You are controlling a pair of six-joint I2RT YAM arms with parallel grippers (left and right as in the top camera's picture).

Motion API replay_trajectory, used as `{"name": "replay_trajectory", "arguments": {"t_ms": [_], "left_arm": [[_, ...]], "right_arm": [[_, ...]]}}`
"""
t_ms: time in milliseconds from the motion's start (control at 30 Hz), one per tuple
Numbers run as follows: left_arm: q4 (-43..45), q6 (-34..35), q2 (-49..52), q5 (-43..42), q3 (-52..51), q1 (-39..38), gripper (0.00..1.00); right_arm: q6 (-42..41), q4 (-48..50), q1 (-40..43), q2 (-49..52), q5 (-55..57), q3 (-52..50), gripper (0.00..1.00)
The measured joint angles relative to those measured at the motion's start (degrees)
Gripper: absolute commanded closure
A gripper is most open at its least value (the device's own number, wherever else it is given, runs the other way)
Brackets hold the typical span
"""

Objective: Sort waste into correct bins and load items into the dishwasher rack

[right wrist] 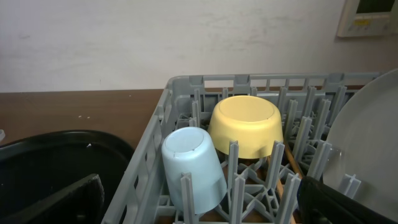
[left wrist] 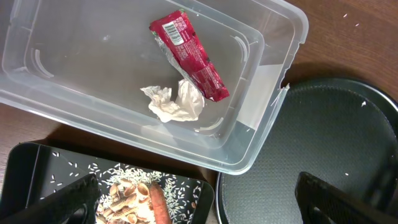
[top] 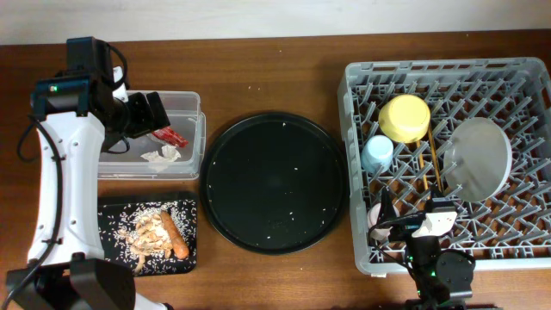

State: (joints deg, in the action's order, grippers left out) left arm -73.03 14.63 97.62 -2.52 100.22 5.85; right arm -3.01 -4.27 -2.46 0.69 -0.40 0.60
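The clear tub (top: 191, 129) holds the red wrapper (top: 175, 136) and the white tissue (top: 164, 155), both also in the left wrist view: wrapper (left wrist: 189, 56), tissue (left wrist: 174, 102). My left gripper (top: 153, 110) hovers open and empty over the tub (left wrist: 273, 74). The flat black tray (top: 112, 215) holds pale scraps (top: 151, 231) and the sausage stick (top: 178, 238). The grey rack (top: 448, 73) holds the yellow bowl (top: 405, 118), blue cup (top: 376, 153), plate (top: 478, 155), chopsticks (top: 426, 168) and pink cup (top: 376, 220). My right gripper (top: 409, 215) is open and empty low over the rack's front, in front of the blue cup (right wrist: 193, 168).
The large round black tray (top: 274, 181) lies between the bins and the rack, dotted with a few rice grains. It shows at the lower right of the left wrist view (left wrist: 336, 137). A pale wall stands behind the table in the right wrist view.
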Motion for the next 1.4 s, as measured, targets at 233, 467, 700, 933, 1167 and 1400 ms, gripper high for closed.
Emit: {"name": "replay_trajectory", "arguments": {"t_ms": [233, 467, 700, 933, 1167, 1400], "left_arm": [[0.00, -0.02, 0.00, 0.00, 0.00, 0.00, 0.01], [0.00, -0.02, 0.00, 0.02, 0.00, 0.00, 0.01], [0.00, -0.02, 0.00, 0.00, 0.00, 0.00, 0.01], [0.00, -0.02, -11.65, 0.00, -0.87, -0.07, 0.01], [0.26, 0.00, -36.28, 0.02, -3.28, -0.11, 0.01], [0.00, 0.00, -55.49, 0.37, -31.32, -0.11, 0.01]], "right_arm": [[-0.02, 0.00, 0.00, 0.00, 0.00, 0.00, 0.02], [-0.07, 0.00, 0.00, 0.00, 0.00, 0.00, 0.02], [-0.04, 0.00, 0.00, 0.00, 0.00, 0.00, 0.02], [-0.04, 0.00, 0.00, 0.00, 0.02, 0.00, 0.02], [-0.04, -0.02, 0.00, 0.00, 0.17, 0.00, 0.02], [-0.02, -0.02, 0.00, -0.11, 0.44, 0.00, 0.01]]}}
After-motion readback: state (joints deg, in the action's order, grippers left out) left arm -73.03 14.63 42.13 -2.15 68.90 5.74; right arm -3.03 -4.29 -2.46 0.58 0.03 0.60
